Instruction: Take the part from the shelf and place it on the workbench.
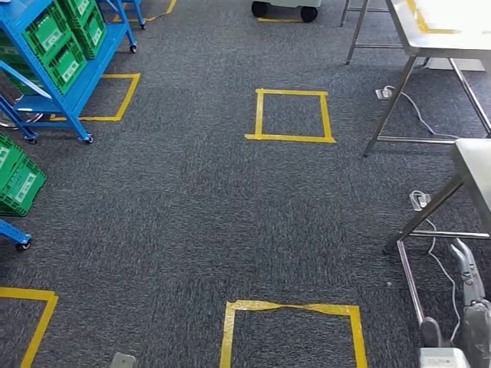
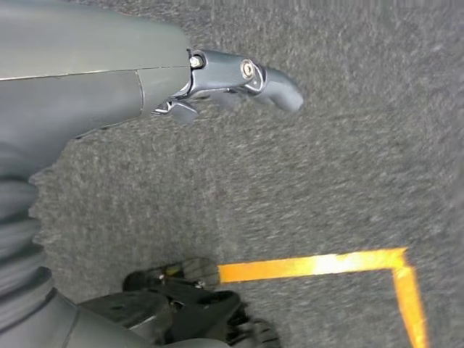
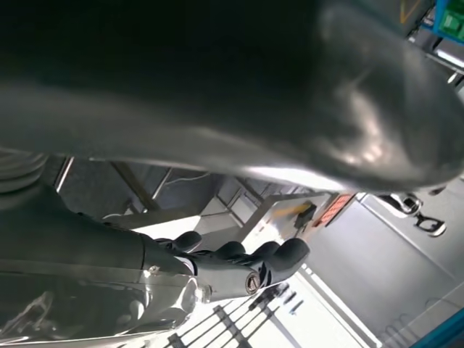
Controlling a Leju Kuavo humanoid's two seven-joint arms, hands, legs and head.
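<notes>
The blue shelf [image 1: 69, 84] stands at the far left with green crates [image 1: 60, 46] on it; I cannot make out a single part in them. Steel workbenches [image 1: 431, 34] stand at the right, and the corner of a nearer one [image 1: 475, 172] is close to my right side. My right hand [image 1: 470, 303] hangs low at the right beside that table's leg, fingers [image 3: 246, 264] stretched out and holding nothing. My left hand [image 2: 164, 87] hangs over the grey carpet, its thumb [image 2: 257, 76] apart from the dark fingers [image 2: 208, 312], with nothing between them.
Yellow tape squares mark the carpet: one ahead [image 1: 291, 115], one at my feet [image 1: 292, 333], one under the shelf [image 1: 113, 96]. More green crates [image 1: 18, 180] sit at the left edge. Cables and a power strip [image 1: 420, 201] lie under the tables.
</notes>
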